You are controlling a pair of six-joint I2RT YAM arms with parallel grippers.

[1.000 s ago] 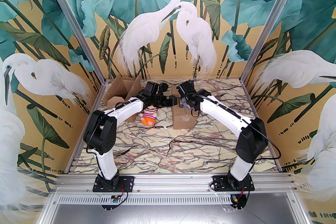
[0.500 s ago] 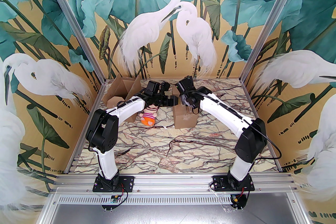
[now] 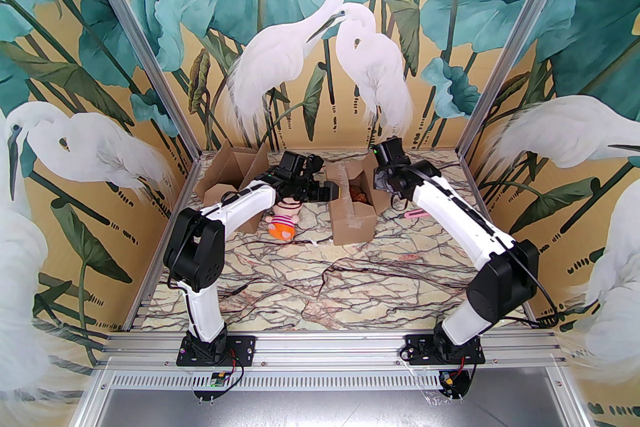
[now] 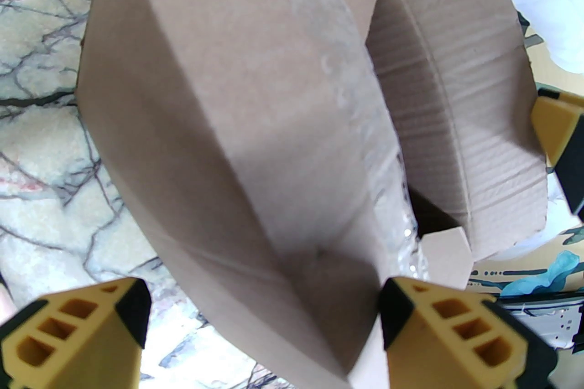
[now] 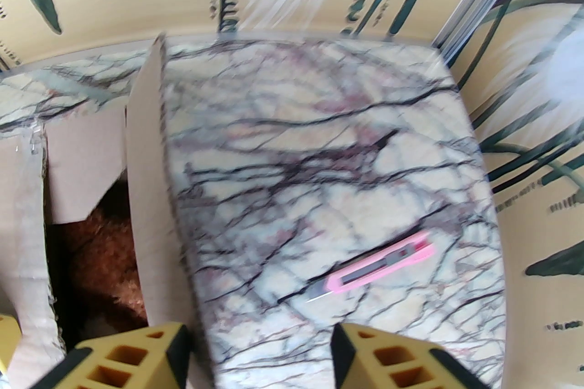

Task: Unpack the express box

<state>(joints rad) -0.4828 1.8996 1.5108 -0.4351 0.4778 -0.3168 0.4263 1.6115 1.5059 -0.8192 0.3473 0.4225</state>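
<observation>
**Unpacking cell, overhead and wrist views.** The express box (image 3: 352,227) stands on the marbled worktop (image 3: 350,285) in its far half, slightly right of centre, between the two arms. Its right top flap is raised, and a brown plush item (image 3: 359,194) lies inside. The left end effector (image 3: 332,191) is at the box's left side with its jaws spread wide. In the left wrist view, a corner of the box sits between the yellow fingers, with a strip of clear tape (image 4: 328,59) along the cardboard. Bare worktop shows between one finger and the box, so nothing is clamped. The right end effector (image 3: 378,182) is at the box's right flap (image 5: 150,177), its jaws apart at a middling gap. In the right wrist view, the flap's edge lies beside one finger and worktop shows across the rest of the gap, so no grip is made. A pink utility knife (image 3: 415,214) lies flat on the worktop just right of the box, its blade tip exposed. A second opened carton (image 3: 227,174) sits at the far left corner. A striped doll (image 3: 283,222) lies between that carton and the express box.
</observation>
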